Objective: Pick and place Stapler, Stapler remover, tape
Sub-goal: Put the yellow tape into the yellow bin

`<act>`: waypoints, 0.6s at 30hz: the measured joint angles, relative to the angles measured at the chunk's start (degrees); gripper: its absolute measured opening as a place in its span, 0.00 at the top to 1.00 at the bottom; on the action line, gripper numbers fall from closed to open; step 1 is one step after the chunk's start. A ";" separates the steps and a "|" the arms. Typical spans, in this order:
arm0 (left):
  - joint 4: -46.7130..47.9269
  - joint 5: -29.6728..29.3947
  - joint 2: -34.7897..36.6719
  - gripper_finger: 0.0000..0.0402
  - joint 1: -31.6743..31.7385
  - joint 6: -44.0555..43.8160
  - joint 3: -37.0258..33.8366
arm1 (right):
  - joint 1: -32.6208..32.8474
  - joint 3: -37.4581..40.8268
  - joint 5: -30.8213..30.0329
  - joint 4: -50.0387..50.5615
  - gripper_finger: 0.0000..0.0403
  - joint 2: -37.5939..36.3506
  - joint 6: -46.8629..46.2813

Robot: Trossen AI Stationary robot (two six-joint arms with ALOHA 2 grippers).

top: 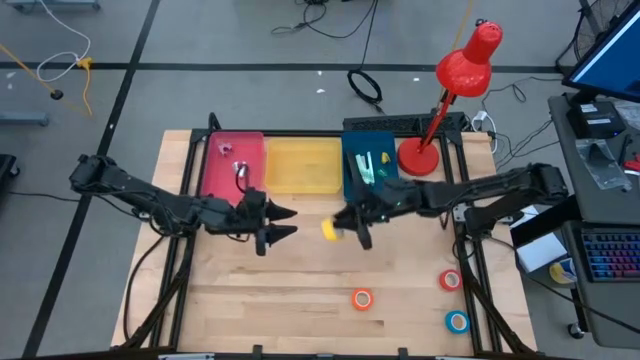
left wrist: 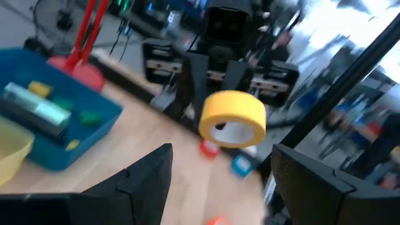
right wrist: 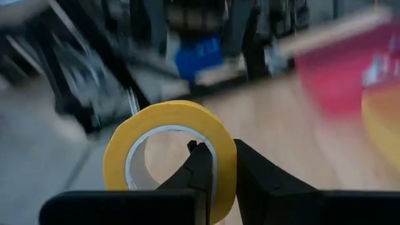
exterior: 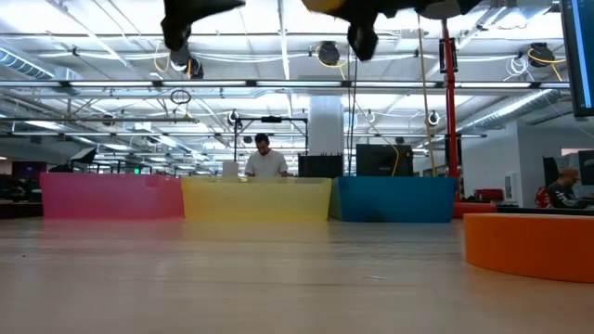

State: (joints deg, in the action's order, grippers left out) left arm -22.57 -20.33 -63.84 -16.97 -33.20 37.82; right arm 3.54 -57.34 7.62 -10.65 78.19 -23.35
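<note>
Right claw (right wrist: 215, 164) is pinched on the wall of the yellow tape roll (right wrist: 169, 147) — one finger inside the ring, one outside — holding it up off the bench (top: 300, 290), just in front of the blue bin (top: 368, 172). Left claw (top: 275, 226) hangs nearby, fingers apart, gripping nothing. Orange roll (top: 362, 298), red roll (top: 450, 280) and blue roll (top: 457, 321) sit on the bench's near right part.

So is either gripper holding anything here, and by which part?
The right gripper holds the yellow tape roll, pinching its ring wall with one finger inside the hole and one outside. The left gripper is open and holds nothing.
</note>
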 joint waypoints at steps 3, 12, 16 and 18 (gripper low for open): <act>-5.47 -0.18 -0.75 0.33 0.00 0.32 0.00 | -1.36 -0.02 0.02 -5.42 0.92 0.08 0.00; -14.05 -0.67 -5.79 0.33 0.11 -1.51 0.00 | -2.83 0.02 -4.68 -9.73 0.92 1.10 0.02; -19.62 -0.65 -8.77 0.33 0.39 -2.09 0.00 | -2.83 0.02 -7.49 -9.68 0.92 1.16 0.20; -22.30 -0.66 -9.97 0.33 0.79 -2.16 0.00 | -2.83 0.02 -7.58 -10.26 0.92 1.14 -0.02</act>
State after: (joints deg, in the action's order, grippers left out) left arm -44.86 -20.99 -73.81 -16.18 -35.35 37.82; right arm 0.71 -57.32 0.03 -20.90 79.33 -23.37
